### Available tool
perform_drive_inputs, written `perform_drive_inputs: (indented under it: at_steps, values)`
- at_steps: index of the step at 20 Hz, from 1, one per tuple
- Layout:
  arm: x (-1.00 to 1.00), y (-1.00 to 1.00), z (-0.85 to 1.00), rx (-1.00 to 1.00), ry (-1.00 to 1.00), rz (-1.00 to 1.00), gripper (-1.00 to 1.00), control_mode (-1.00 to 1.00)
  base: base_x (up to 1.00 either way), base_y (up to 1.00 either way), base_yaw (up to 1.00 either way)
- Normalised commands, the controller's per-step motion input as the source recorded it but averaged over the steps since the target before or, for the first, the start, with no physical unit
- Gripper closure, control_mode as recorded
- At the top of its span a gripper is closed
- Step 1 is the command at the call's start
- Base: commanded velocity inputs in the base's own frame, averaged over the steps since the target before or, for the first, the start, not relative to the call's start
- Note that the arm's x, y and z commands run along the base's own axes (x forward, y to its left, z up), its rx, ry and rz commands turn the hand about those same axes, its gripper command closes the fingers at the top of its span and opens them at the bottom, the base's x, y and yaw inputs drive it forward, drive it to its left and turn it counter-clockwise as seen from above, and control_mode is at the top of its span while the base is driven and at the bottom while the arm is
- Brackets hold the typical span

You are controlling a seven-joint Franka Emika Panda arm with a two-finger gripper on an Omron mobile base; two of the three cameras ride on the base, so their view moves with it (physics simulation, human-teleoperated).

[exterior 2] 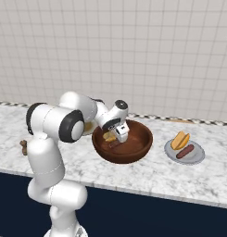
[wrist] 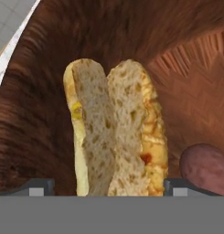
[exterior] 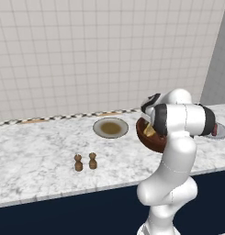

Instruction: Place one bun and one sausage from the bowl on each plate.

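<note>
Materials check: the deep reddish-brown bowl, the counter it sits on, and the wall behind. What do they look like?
Deep reddish-brown bowl: probably wood, glossy; the hand view shows streaky, grain-like lines on its inner wall.
Counter: looks like polished marble or similar stone, pale with grey veining.
Wall: apparently ceramic tile, off-white squares in a regular grid of thin joints.

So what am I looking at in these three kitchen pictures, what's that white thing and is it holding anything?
It is a white robot arm on a base. Two pictures come from cameras behind it, left and right; the third looks along its end effector. On the marble counter sit a reddish-brown bowl, an empty plate with a brownish centre, a grey plate with a bun and sausage already on it, and two small brown shakers. The end effector is open inside the bowl, fingers either side of a split bun, beside a sausage. Nothing is held yet.
</note>
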Motion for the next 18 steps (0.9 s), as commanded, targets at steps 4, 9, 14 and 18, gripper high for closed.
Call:
perform_drive_inputs:
  at_steps: [4,9,14,18]
  values:
    - [0.0,0.01,0.0,0.0,0.0,0.0,-1.0,-1.0,0.0,0.0,0.0]
    - [0.02,0.07,0.01,0.0,0.01,0.0,-1.0,-1.0,0.0,0.0,0.0]
    - [0.12,0.19,0.0,-0.03,0.01,0.0,-1.0,-1.0,0.0,0.0,0.0]
    - [0.03,0.06,0.0,-0.03,0.02,0.0,-1.0,-1.0,0.0,0.0,0.0]
